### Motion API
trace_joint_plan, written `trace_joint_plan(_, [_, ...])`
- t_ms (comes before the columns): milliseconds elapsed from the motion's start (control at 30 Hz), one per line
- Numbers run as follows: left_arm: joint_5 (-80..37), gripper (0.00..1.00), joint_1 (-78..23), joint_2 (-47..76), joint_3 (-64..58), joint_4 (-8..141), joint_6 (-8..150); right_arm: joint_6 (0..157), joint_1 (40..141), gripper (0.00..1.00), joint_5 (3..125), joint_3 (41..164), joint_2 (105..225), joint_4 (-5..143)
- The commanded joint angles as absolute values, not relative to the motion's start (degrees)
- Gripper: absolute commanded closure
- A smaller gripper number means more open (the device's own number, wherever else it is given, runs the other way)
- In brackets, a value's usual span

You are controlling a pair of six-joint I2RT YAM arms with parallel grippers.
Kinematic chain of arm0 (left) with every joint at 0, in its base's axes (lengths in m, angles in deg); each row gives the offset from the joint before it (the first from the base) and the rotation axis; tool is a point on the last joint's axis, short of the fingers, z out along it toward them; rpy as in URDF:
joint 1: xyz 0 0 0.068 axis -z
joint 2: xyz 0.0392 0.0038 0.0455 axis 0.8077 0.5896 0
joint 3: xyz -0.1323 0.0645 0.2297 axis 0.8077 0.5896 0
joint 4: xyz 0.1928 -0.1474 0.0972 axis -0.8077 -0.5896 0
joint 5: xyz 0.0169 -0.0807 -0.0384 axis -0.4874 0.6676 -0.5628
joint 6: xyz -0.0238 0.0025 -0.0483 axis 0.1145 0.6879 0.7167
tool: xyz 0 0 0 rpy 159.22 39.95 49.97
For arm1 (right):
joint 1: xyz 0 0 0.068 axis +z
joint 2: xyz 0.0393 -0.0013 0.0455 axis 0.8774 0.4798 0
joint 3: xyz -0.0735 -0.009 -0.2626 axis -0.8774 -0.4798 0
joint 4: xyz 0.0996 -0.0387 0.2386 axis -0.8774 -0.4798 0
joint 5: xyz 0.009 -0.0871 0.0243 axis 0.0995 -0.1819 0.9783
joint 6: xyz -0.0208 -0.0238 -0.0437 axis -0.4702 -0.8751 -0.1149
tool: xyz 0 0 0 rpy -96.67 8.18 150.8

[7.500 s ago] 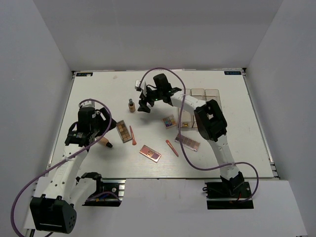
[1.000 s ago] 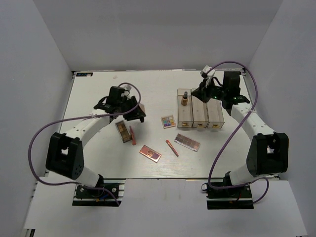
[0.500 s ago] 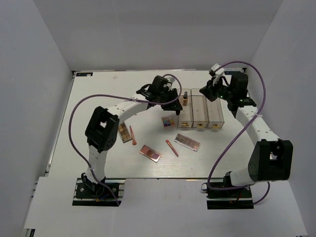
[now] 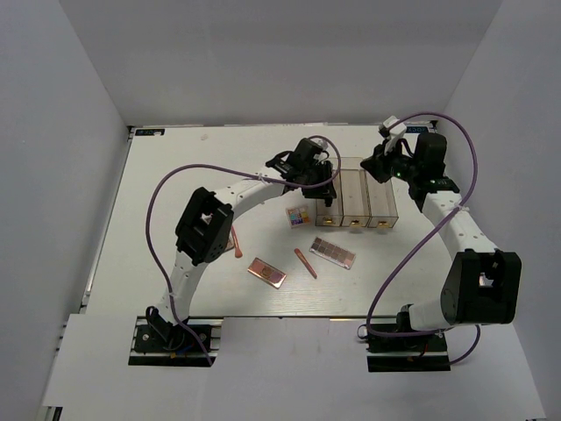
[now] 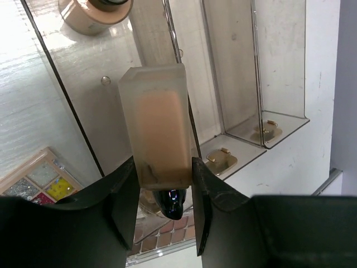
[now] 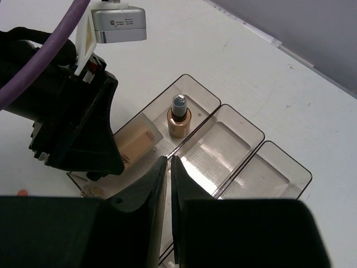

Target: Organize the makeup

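My left gripper (image 5: pixel 164 190) is opening around a frosted beige bottle (image 5: pixel 159 128) with a dark cap, held over the left compartment of the clear box (image 4: pixel 355 203). A small brown capped bottle (image 6: pixel 179 120) stands upright at the back of that compartment. My right gripper (image 6: pixel 169 159) hovers shut and empty above the box, just right of the left gripper (image 6: pixel 72 128). On the table lie a multicoloured palette (image 4: pixel 298 216), a pink-brown palette (image 4: pixel 333 253), a rose-gold palette (image 4: pixel 266 272) and a coral stick (image 4: pixel 305 262).
A second coral stick (image 4: pixel 235 242) lies beside the left arm's elbow (image 4: pixel 203 230), which hides most of another palette. The box's middle (image 6: pixel 220 148) and right (image 6: pixel 268 173) compartments hold nothing. Grey walls enclose the white table.
The left arm has swung right, carrying the beige bottle from the table's left side to above the box. The right gripper has moved far to the right.
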State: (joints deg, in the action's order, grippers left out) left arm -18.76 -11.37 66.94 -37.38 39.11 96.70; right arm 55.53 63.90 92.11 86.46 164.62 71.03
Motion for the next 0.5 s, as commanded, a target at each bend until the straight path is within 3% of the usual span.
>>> trace_joint_plan(0, [-21.00, 0.52, -10.63, 66.08, -40.75, 38.81, 97.46, 56.55, 63.52, 0.87, 92.55, 86.21, 162.97, 73.69])
trace_joint_plan(267, [-20.29, 0.41, -10.10, 66.79, -41.28, 39.16, 97.64, 56.55, 63.17, 0.76, 92.82, 86.04, 163.14, 73.51])
trace_joint_plan(467, [-19.85, 0.41, -9.58, 65.65, -42.24, 40.04, 98.08, 56.46, 62.91, 0.73, 93.96, 86.13, 162.79, 73.07])
